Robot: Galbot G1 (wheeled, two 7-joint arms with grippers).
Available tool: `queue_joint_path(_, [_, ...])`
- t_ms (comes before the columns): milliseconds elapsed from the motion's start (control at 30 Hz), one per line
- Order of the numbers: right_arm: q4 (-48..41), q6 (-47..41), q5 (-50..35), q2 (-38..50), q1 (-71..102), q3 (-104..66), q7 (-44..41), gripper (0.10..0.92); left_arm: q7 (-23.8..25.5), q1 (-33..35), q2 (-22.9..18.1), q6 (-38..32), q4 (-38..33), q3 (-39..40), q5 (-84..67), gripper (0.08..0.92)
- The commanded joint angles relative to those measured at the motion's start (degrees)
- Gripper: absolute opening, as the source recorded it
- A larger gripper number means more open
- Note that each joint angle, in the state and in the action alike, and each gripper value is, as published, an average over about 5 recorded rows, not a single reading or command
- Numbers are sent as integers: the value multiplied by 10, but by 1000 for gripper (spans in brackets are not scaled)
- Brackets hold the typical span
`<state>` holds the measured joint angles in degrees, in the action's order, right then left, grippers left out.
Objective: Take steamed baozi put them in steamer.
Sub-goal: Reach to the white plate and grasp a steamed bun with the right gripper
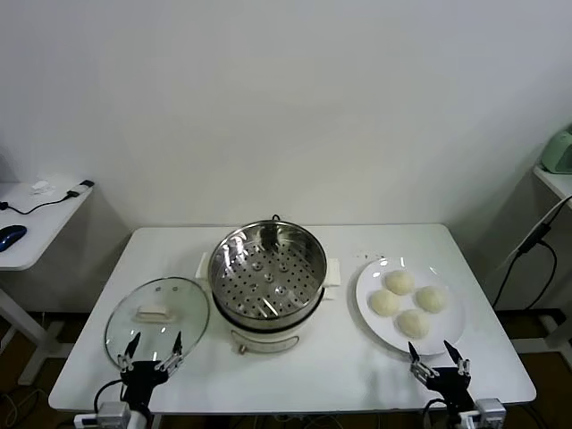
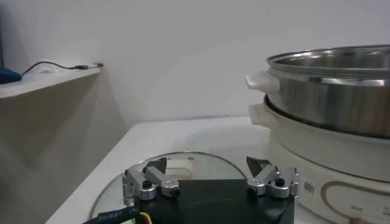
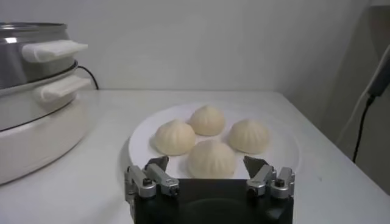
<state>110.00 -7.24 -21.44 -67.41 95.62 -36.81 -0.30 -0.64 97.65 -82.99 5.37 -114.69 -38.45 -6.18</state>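
Head view. A white counter (image 1: 295,357) carries three things in a row. On the robot's left lies a round glass lid (image 1: 157,319), flat, just beside the steamer (image 1: 267,284), which stands at the middle with its perforated tray bare. On the robot's right, apart from the steamer, sits a white plate (image 1: 447,329) bearing four steamed baozi (image 1: 409,302) clustered close together. A side desk (image 1: 40,228) with a cable and a blue mouse (image 1: 11,236) stands beyond the counter's left end. The left gripper (image 1: 150,347) hangs at the counter's near edge over the lid's near rim, jaws released. The right gripper (image 1: 439,357) hangs at the near edge just before the plate, jaws likewise spread and empty.

Left wrist view. The left gripper (image 2: 207,168) is level and low, its two fingers well apart over the glass lid (image 2: 116,189). The steamer (image 2: 332,100) rises close by, steel pot on white base, with white side handles.

Right wrist view. The right gripper (image 3: 206,167) points at the plate (image 3: 141,141), fingers parted with nothing between them. The four steamed baozi (image 3: 211,157) lie directly ahead, the nearest between the fingertips' line of sight. The steamer (image 3: 30,91) stands off to one side.
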Motion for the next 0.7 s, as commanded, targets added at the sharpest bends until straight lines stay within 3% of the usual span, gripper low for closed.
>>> queue_joint_path(33, [4, -20, -1, 2, -14, -2, -11, 823, 0, 1, 0, 0, -1, 0, 0, 823])
queue_joint_path(233, [-14, -74, 13, 70, -144, 5, 6, 823, 2, 2, 2, -6, 0, 1, -1, 823])
queue_joint_path(400, [-75, -110, 15, 188, -292, 76, -12, 823, 2, 1, 6, -8, 4, 0, -4, 823])
queue_joint_path(700, [-244, -61, 94, 418, -622, 413, -272, 823, 1, 0, 10, -11, 6, -1, -8, 823])
